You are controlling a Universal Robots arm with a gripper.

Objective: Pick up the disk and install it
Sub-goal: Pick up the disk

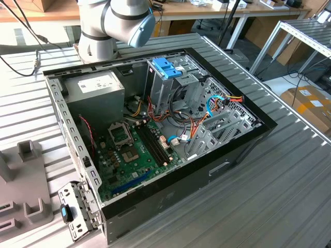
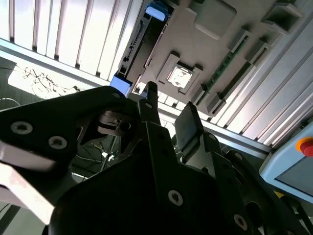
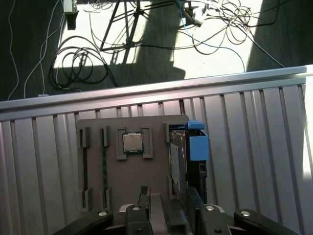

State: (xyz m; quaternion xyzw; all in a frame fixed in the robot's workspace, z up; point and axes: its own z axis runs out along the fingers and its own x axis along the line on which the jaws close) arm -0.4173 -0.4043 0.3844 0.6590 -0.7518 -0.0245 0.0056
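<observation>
Disk (image 3: pixel 176 164), the flat silver-grey metal hard drive with blue plastic side rails, stands on its edge in a slot along one side of a grey-brown slotted holder tray (image 3: pixel 127 181). The tray lies on the ribbed aluminium tabletop (image 3: pixel 244 147). Just beside the disk, a square silver processor chip (image 3: pixel 132 142) sits in its own recess. A thin green memory stick (image 3: pixel 103 166) stands in a slot further across the tray.

The black gripper (image 3: pixel 166 196) hangs over the tray, close to the disk but apart from it. Its two fingers (image 3: pixel 143 195) are spread, with nothing between them. The second wrist view shows the same: the disk (image 2: pixel 139 44) edge-on beyond the parted gripper (image 2: pixel 168 110), blue at both its ends.

In the exterior view, take the open black computer case (image 1: pixel 222 165) as the dial's centre. The grey and blue robot arm (image 1: pixel 111 20) rises at eleven o'clock. A grey moulded fixture (image 1: pixel 20 175) lies at eight o'clock. Inside the case are a green motherboard (image 1: pixel 129 155), a large grey power-supply box (image 1: pixel 98 90) and a metal drive cage topped by a blue plastic handle (image 1: pixel 166 67).
</observation>
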